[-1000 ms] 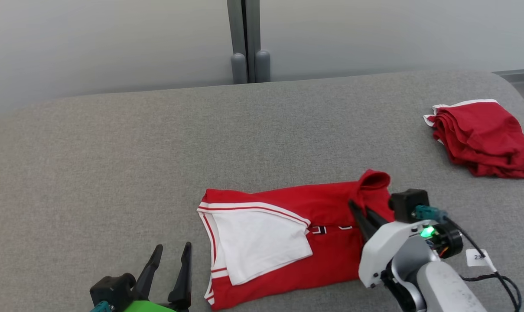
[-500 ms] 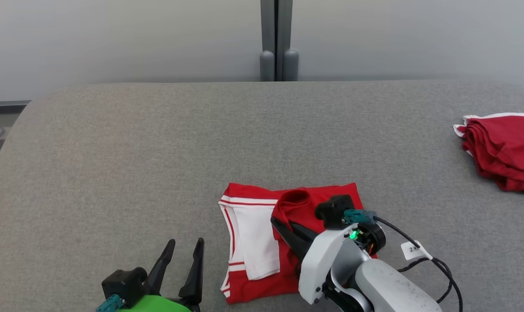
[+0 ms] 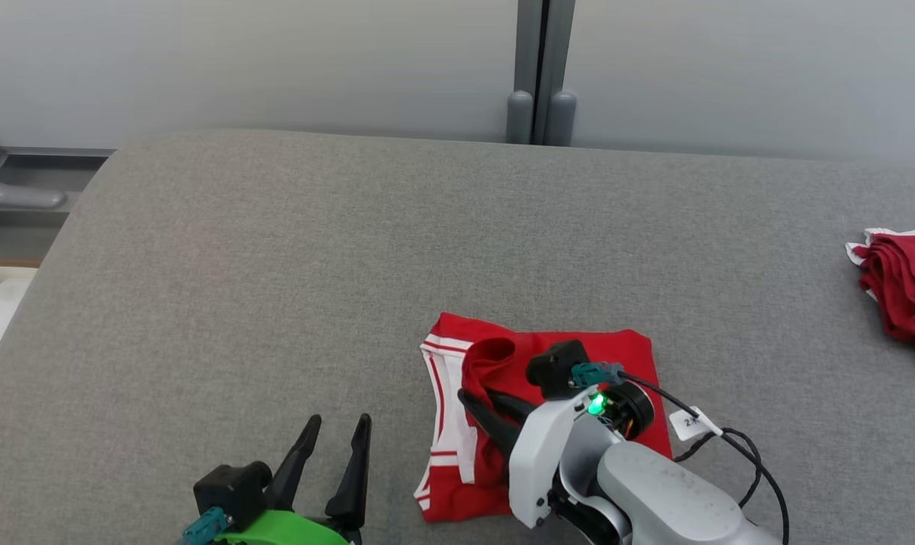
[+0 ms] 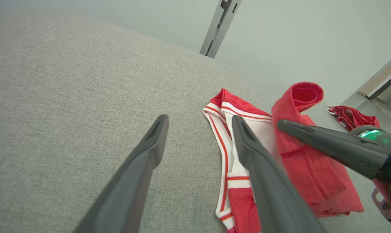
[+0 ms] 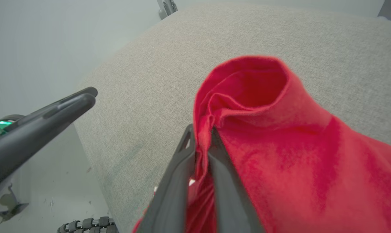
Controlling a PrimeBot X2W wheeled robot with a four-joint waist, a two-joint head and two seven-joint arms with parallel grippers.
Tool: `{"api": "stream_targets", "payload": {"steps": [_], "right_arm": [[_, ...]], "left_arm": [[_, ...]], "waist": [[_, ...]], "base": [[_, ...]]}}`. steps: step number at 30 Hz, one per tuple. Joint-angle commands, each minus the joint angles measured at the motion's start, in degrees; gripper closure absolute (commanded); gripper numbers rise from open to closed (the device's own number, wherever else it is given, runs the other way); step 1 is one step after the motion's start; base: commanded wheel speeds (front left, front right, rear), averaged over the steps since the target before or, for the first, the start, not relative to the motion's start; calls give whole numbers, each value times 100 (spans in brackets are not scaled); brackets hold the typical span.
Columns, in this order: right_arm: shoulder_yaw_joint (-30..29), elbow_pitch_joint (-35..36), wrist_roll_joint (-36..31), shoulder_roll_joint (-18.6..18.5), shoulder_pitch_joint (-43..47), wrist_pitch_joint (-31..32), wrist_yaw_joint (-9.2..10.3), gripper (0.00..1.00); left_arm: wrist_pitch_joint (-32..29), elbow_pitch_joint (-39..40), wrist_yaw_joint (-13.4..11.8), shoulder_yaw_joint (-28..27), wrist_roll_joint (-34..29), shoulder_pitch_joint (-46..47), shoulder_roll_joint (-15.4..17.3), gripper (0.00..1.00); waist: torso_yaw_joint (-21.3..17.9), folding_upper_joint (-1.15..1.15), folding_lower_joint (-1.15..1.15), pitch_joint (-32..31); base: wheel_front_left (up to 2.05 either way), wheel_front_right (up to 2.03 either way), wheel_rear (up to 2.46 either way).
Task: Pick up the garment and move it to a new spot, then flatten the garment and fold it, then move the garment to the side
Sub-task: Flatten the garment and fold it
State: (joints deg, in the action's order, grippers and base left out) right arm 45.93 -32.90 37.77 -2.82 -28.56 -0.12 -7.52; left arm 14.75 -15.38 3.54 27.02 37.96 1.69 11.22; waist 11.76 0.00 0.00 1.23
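The garment (image 3: 633,350) is a red top with white, red-striped trim, lying folded on the grey padded surface (image 3: 275,265) near its front edge. My right gripper (image 3: 478,397) is shut on a raised red fold of it, held over the white part. In the right wrist view the gripper (image 5: 201,132) pinches red cloth (image 5: 263,106) that curls up above its fingertips. My left gripper (image 3: 340,421) stands open just left of the garment, touching nothing. In the left wrist view that gripper (image 4: 200,119) points past the garment's striped edge (image 4: 226,152).
A second red garment (image 3: 904,288) lies bunched at the right edge of the surface. A grey post (image 3: 540,72) stands against the pale wall behind. The surface's rounded left corner (image 3: 86,197) drops to the floor.
My right gripper has carried the garment's right end leftward over the white part, folding it to about half its width. The head camera has turned left. The left gripper stays open.
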Motion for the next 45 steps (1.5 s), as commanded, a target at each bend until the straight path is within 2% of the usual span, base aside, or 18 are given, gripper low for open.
{"api": "stream_targets", "payload": {"steps": [1, 2, 9, 15, 20, 24, 30, 34, 40, 45], "right_arm": [[91, -72, 80, -16, -121, -105, 8, 13], [138, -125, 119, -18, -156, -154, 8, 0], [319, -426, 339, -21, -384, -679, 8, 0], [194, -705, 286, -20, -544, -1125, 8, 0], [-222, -1024, -125, -18, -642, -1410, 8, 0], [-873, -1123, -581, -20, -548, -1507, 8, 0], [-2343, -416, -1717, -20, 31, -1509, 8, 0], [-3086, 224, -2246, -16, 666, -1510, 8, 0], [-3700, 932, -2580, -19, 1563, -1511, 8, 0], [-4051, 1489, -2522, -19, 2169, -1511, 8, 0]], "left_arm": [[22, -27, 34, 6, -73, 81, -27, 0], [24, -36, 37, 10, -71, 84, -32, 0], [37, -77, 52, 26, -97, 113, -71, 0], [45, -54, 71, 57, -165, 160, -104, 0], [39, -32, 59, 85, -281, 270, -115, 0], [45, -53, 18, -16, -374, 362, -127, 0], [48, 15, -13, -373, -550, 231, -206, 0], [48, 100, -35, -735, -743, 69, -279, 0], [44, 141, 56, -1246, -994, -274, -461, 0], [45, 182, 112, -1625, -1195, -548, -588, 0]], "waist": [[42, 0, 0, 4], [52, 0, 0, 6], [17, 0, 0, 12], [-136, 0, 0, -30], [-280, 0, 0, -99], [-418, 0, 0, -180], [-637, 0, 0, -282], [-756, 0, 0, -346], [-899, 0, 0, -424], [-993, 0, 0, -471]], "base": [[0, 0, 0], [0, 0, 0], [0, 0, 0], [0, 0, 0], [0, 0, 0], [0, 0, 0], [0, 0, 0], [0, 0, 0], [0, 0, 0], [0, 0, 0]]}}
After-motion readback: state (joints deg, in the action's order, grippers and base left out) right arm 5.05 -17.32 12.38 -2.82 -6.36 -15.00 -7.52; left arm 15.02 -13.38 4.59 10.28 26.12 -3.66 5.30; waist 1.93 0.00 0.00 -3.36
